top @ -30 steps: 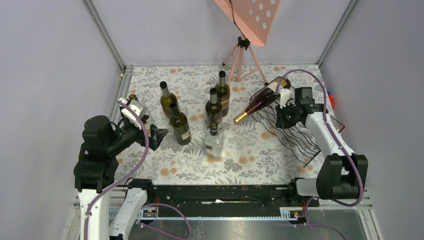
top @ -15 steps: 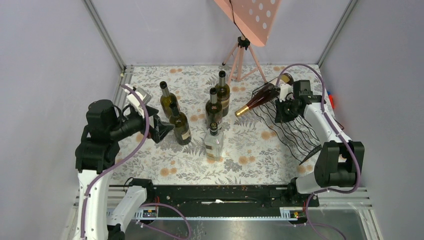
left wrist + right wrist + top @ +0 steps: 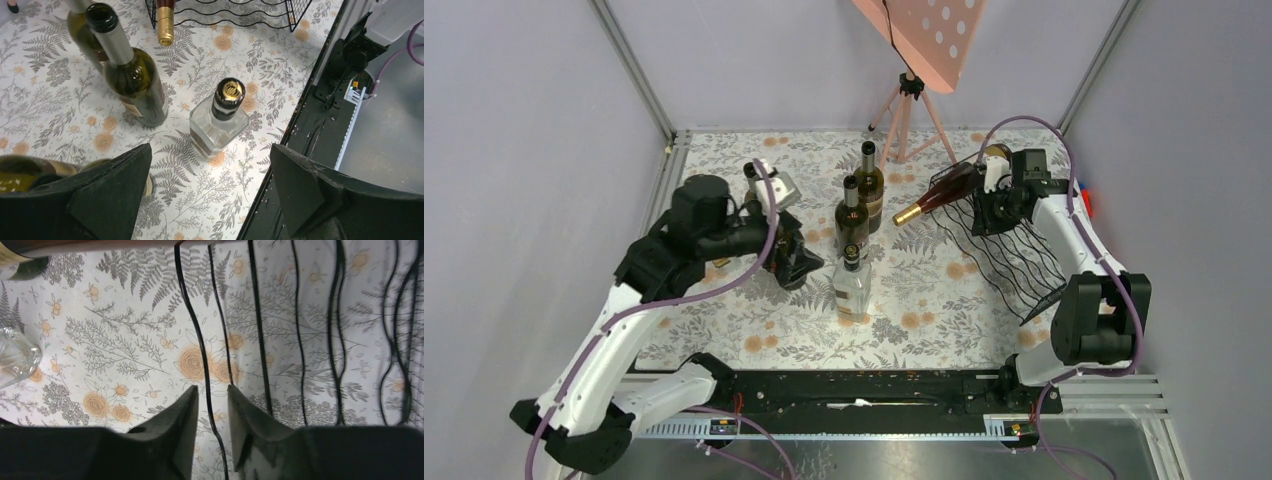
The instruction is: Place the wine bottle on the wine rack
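Observation:
The wine bottle [image 3: 941, 190], dark red with a gold cap, lies slanted across the top of the black wire wine rack [image 3: 1014, 255] at the right. Its gold neck [image 3: 165, 20] shows in the left wrist view. My right gripper [image 3: 989, 212] sits at the rack just in front of the bottle. In the right wrist view its fingers [image 3: 213, 395] are drawn close with one rack wire [image 3: 197, 347] running between them. My left gripper [image 3: 796, 262] hangs wide open over the standing bottles. Ahead of its fingers [image 3: 210, 195] stands a clear square bottle [image 3: 220, 120].
Two green bottles [image 3: 869, 185] [image 3: 851, 220] and the clear bottle [image 3: 852, 290] stand mid-table; another green one [image 3: 130, 75] is near my left fingers. A pink tripod stand [image 3: 911, 100] is at the back. The black base rail [image 3: 310, 130] runs along the near edge.
My left arm swung from the table's left edge rightward, over the bottles. The right gripper, the rack's near end and the bottle shifted slightly toward the back.

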Controlling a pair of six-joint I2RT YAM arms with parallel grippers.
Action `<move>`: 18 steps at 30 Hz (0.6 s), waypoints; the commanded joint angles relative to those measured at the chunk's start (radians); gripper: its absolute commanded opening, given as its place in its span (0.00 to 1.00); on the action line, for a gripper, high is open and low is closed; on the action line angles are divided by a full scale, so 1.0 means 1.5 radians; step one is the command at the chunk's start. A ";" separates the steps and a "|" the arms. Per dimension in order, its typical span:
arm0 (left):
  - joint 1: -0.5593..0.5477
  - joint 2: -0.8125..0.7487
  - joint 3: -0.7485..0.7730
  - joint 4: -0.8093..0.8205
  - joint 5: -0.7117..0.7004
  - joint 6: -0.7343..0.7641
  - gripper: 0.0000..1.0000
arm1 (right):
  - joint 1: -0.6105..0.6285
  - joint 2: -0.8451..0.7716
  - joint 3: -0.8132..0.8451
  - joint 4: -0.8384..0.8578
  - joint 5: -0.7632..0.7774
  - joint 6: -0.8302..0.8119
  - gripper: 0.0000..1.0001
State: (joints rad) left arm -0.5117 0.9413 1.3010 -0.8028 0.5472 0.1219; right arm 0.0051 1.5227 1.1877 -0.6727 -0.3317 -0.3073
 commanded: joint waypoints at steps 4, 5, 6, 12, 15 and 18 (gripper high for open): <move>-0.114 0.080 0.024 0.092 -0.133 -0.038 0.99 | -0.007 -0.084 0.023 0.013 0.001 0.001 0.63; -0.125 0.090 0.024 0.097 -0.139 -0.044 0.99 | -0.007 -0.100 0.019 0.008 0.000 0.000 0.69; -0.135 0.098 0.024 0.101 -0.143 -0.049 0.99 | -0.007 -0.108 0.017 0.002 -0.001 -0.001 0.72; -0.172 0.121 0.002 0.135 -0.179 -0.064 0.99 | -0.007 -0.186 0.015 -0.042 -0.032 -0.008 0.84; -0.176 0.115 -0.018 0.158 -0.187 -0.066 0.99 | -0.007 -0.226 0.012 -0.062 -0.067 -0.006 0.84; -0.179 0.112 -0.042 0.178 -0.190 -0.065 0.96 | -0.007 -0.264 -0.002 -0.051 -0.120 0.010 0.84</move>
State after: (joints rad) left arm -0.7715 1.1290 1.2762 -0.6353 0.3027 0.0422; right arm -0.0006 1.1988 1.1988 -0.7300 -0.3931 -0.3088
